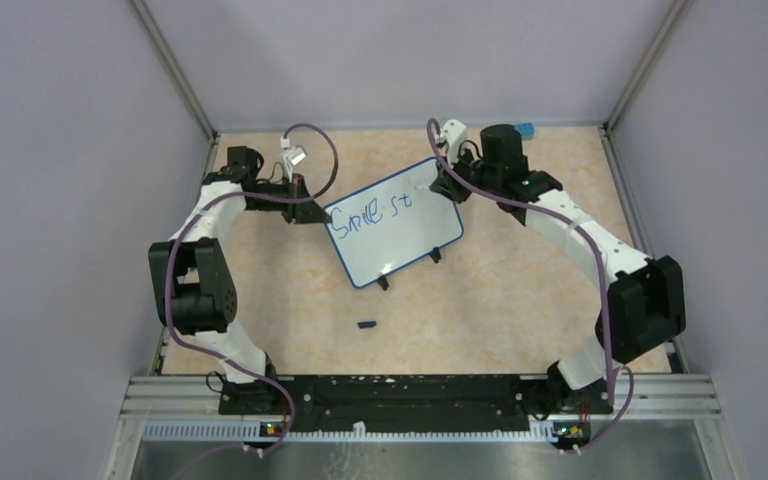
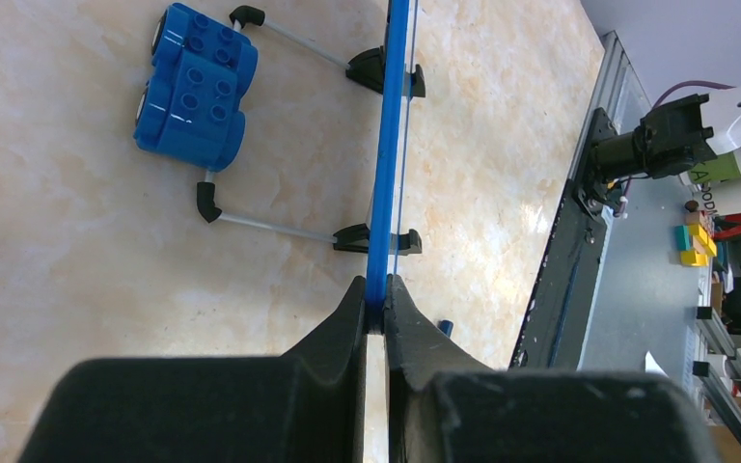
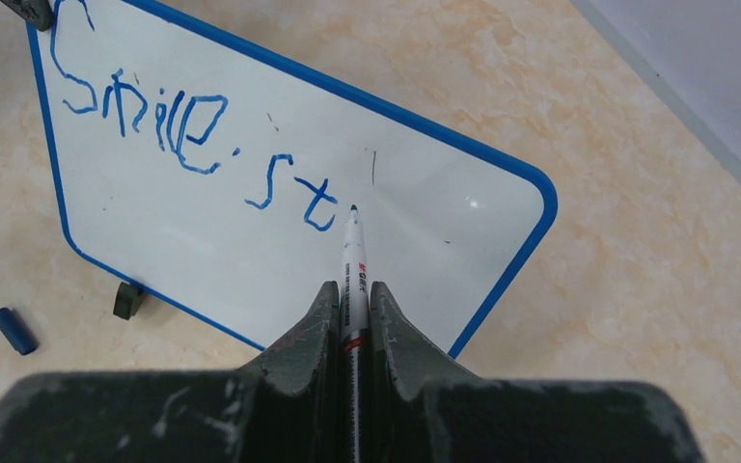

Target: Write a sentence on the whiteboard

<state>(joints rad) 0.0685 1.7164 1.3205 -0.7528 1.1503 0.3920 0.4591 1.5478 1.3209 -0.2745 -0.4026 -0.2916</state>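
Whiteboard (image 1: pixel 400 245): stands on its two black feet mid-table towards the far side, leaning back, between the two arms.
Sentence (image 3: pixel 193 145): blue writing reads "Smile st" along the upper line; the rest is not yet written.
Left gripper (image 2: pixel 376 289): jaws narrow, clamped on the board's blue frame at its left edge.
Right gripper (image 3: pixel 353 289): jaws pinched on the marker (image 3: pixel 353 260), whose tip sits just right of the "t"; contact with the surface cannot be confirmed.
Step in hand: judged to be the next letter of the second word.
Method advised: press lightly and evenly, make short strokes, match the letter height already set, and leave room before the right frame.
Support advised: the left clamp should hold firm so the board does not rock under the pen.
Risk: excess pressure may tip the board backward or smear wet ink.
Cap (image 1: pixel 366 324): lies on the table near the board's feet, apart from it.
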